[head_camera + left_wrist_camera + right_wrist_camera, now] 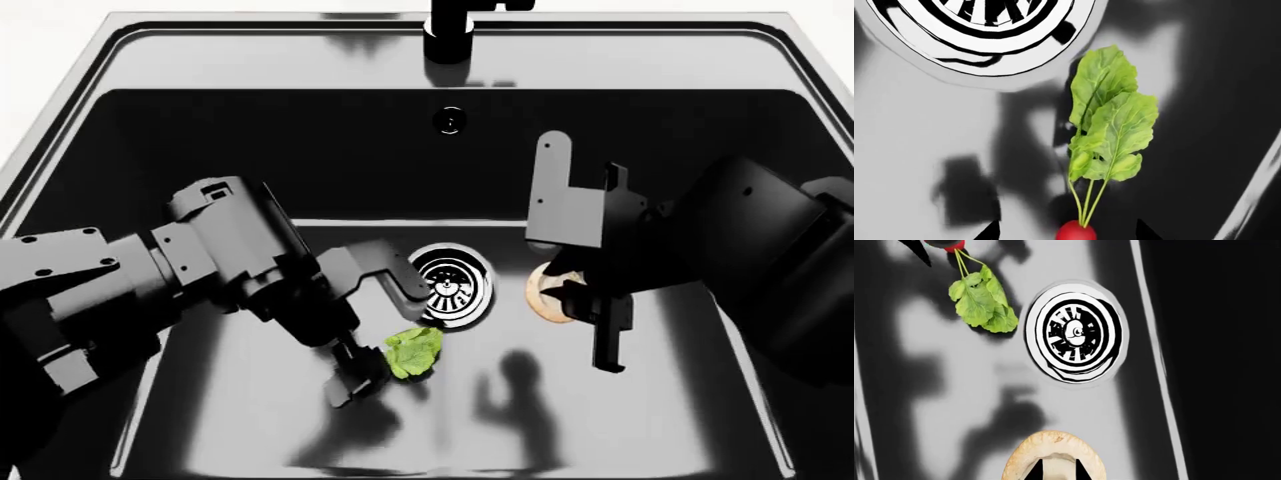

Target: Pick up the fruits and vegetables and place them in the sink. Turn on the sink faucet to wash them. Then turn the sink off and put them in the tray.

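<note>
Both arms reach down into the black sink (120, 45). The red radish with green leaves (1111, 115) lies on the basin floor by the chrome drain (451, 285). My left gripper (1067, 232) is open, with its fingertips wide apart on either side of the red bulb. In the head view only the leaves (414, 352) show beside the left gripper (358, 378). My right gripper (1058, 472) is shut on the tan mushroom (1054, 445), its tips on the pale stem. The mushroom (541, 295) sits right of the drain at the right gripper (570, 298). The black faucet (454, 30) stands at the back rim. The tray is out of view.
The drain also shows in the left wrist view (987, 30) and in the right wrist view (1074, 335). A small overflow hole (451, 120) is in the back wall. The basin's walls surround both arms.
</note>
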